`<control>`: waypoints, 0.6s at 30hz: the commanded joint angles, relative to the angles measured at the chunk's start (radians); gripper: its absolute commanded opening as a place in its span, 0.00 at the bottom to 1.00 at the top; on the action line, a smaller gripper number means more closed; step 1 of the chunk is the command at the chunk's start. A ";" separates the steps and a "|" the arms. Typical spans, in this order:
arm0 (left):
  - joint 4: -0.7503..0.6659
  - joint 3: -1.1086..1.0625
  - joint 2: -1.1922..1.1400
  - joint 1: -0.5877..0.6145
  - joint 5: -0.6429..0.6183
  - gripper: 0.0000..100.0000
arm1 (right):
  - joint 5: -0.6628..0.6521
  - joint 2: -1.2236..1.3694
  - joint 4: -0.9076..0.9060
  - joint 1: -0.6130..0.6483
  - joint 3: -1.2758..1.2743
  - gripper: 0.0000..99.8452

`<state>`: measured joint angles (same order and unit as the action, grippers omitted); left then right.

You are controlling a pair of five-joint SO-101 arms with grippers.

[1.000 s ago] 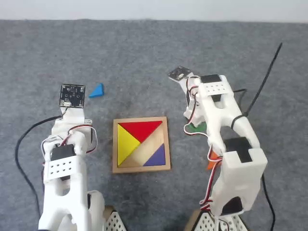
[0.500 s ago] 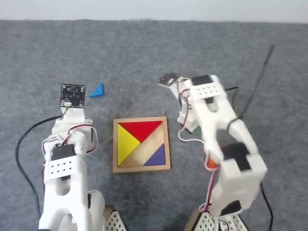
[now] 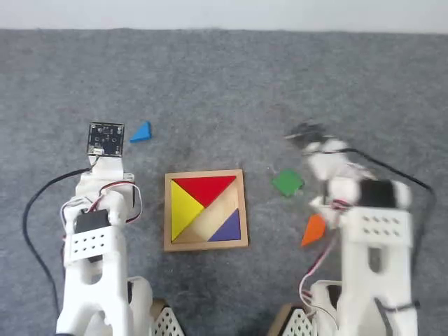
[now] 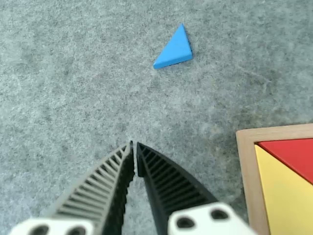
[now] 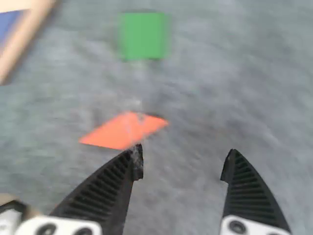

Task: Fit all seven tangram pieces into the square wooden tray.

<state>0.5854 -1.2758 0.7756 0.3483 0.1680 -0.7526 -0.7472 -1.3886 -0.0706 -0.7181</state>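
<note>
The square wooden tray point(image 3: 206, 245) lies at the table's middle and holds a red triangle point(image 3: 204, 189), a yellow triangle point(image 3: 183, 208) and a purple-blue triangle point(image 3: 227, 227); part of its floor is bare wood. A small blue triangle point(image 3: 141, 131) lies on the carpet to the far left of the tray, ahead of my shut, empty left gripper point(image 4: 133, 147). Right of the tray lie a green square point(image 3: 287, 183) and an orange piece point(image 3: 313, 229). My right gripper point(image 5: 186, 159) is open above the carpet, one fingertip point(image 5: 138, 152) at the orange piece's point(image 5: 124, 130) edge, with the green square point(image 5: 143, 35) farther ahead.
Grey carpet covers the table all round. The left arm point(image 3: 94, 231) stands left of the tray, the right arm point(image 3: 367, 231) to its right beside the orange piece. A tray corner point(image 5: 24, 29) shows in the right wrist view.
The right arm has swung away from the tray's right side, out to the right and back toward its base, uncovering the green square and orange piece. The left arm is still.
</note>
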 commanded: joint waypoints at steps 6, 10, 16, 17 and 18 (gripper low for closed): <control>-0.018 0.007 0.005 -0.009 0.009 0.01 | -0.098 0.145 -0.033 -0.308 0.157 0.26; -0.018 0.007 0.005 -0.009 0.009 0.01 | -0.009 0.268 -0.094 -0.099 0.163 0.26; -0.018 0.007 0.002 -0.009 0.009 0.01 | 0.212 0.432 -0.007 0.312 0.161 0.26; -0.018 0.007 0.002 -0.009 0.009 0.01 | 0.255 0.460 0.028 0.364 0.161 0.26; -0.018 0.007 0.002 -0.009 0.009 0.01 | 0.298 0.489 0.073 0.404 0.161 0.26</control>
<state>0.5854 -1.2758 0.7756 0.3483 0.1680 -0.5639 -0.3069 -1.4039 0.1795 -0.6122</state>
